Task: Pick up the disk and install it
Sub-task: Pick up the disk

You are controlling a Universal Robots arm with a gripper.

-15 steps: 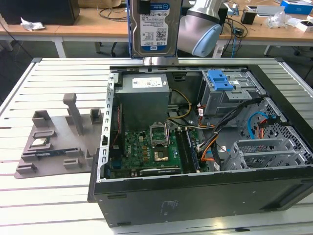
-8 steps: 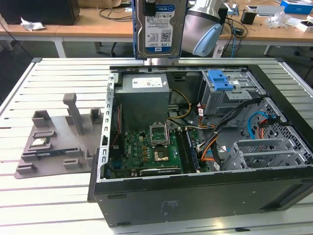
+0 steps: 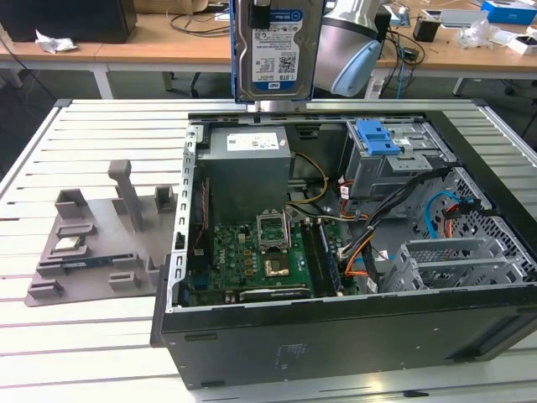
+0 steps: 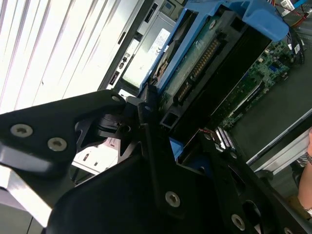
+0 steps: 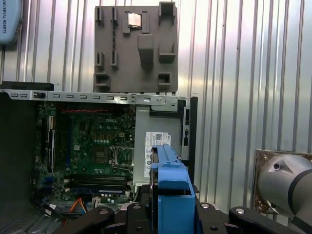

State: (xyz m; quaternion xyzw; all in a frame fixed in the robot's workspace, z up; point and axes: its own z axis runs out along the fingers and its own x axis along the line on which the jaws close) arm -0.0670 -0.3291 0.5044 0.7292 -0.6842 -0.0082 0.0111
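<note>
The gripper (image 5: 168, 210) held the disk (image 3: 275, 50) upright, jaws pinching its blue frame, above the open computer case (image 3: 336, 336), roughly over the grey power supply (image 3: 249, 159) beside the motherboard (image 3: 243, 252)

— What print do we see?
— We find a white-and-blue barcode label (image 3: 285, 64) on the disk (image 3: 275, 46), a white sticker (image 3: 252, 142) on the grey box (image 3: 248, 172), and lettering on the arm's blue cap (image 5: 9, 22).
</note>
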